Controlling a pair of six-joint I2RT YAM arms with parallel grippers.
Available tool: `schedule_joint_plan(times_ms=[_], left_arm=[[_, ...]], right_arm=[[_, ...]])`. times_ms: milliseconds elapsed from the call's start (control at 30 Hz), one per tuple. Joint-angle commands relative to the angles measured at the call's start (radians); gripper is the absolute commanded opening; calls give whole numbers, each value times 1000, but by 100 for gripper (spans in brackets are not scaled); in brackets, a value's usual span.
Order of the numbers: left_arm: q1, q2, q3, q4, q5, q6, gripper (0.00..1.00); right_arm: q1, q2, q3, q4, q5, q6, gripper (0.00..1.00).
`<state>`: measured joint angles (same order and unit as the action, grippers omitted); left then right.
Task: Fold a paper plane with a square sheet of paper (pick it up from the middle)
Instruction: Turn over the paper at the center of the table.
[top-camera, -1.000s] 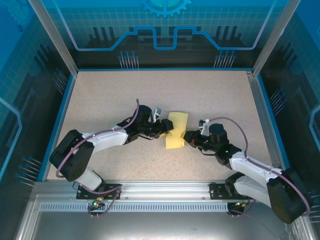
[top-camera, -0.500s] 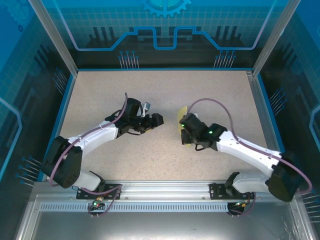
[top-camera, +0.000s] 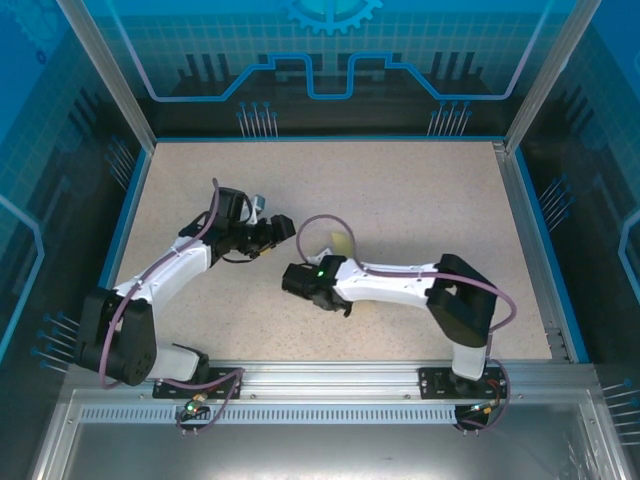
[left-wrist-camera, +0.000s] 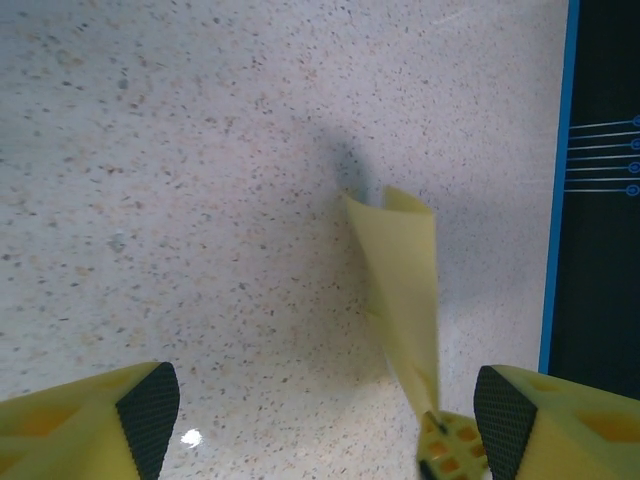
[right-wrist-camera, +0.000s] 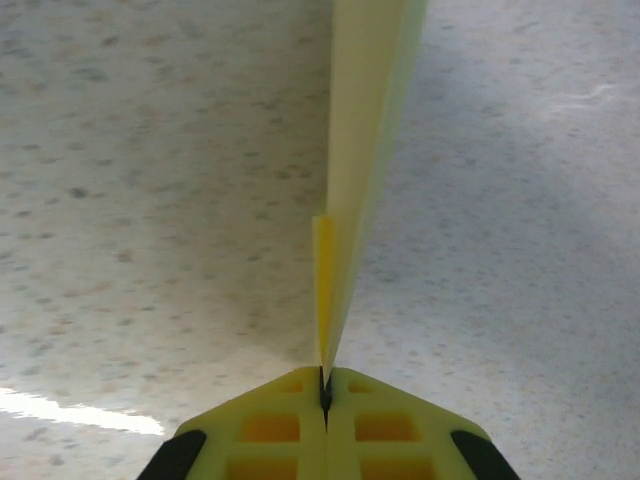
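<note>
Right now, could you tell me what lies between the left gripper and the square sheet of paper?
Bare table, seen in the left wrist view; the open left gripper faces the square sheet of paper, pinched in the right gripper.

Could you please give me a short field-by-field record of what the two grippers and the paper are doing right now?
left gripper: open, holding nothing, pointed toward the paper
right gripper: shut on the folded paper's edge
yellow paper: folded, held above the table, apart from the left gripper
table: speckled surface beneath both arms
</note>
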<state>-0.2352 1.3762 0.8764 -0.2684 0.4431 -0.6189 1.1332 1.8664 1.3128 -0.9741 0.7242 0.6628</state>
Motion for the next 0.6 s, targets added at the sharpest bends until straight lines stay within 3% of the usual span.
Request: schedule_joint_plan(times_ms=[0,100,267,400,567], left_arm=[[28,-32,6,-62,40,56,81],[41,-43,5,-85,41,74,81],[47,-45,-2,-102,49,86,82],[47,-33,-14,-94,67,85,82],[47,-28,-40,-70,85,76,82]], right_arm=[[33,49,33,42,-91,-3,8],[42,56,14,145,-183,-6,16],[27,27,-50,291,-283,-8,20],[7,-12,-101,383,-358,-12,31],[-66,-159,-253,572,-537,-5,42]])
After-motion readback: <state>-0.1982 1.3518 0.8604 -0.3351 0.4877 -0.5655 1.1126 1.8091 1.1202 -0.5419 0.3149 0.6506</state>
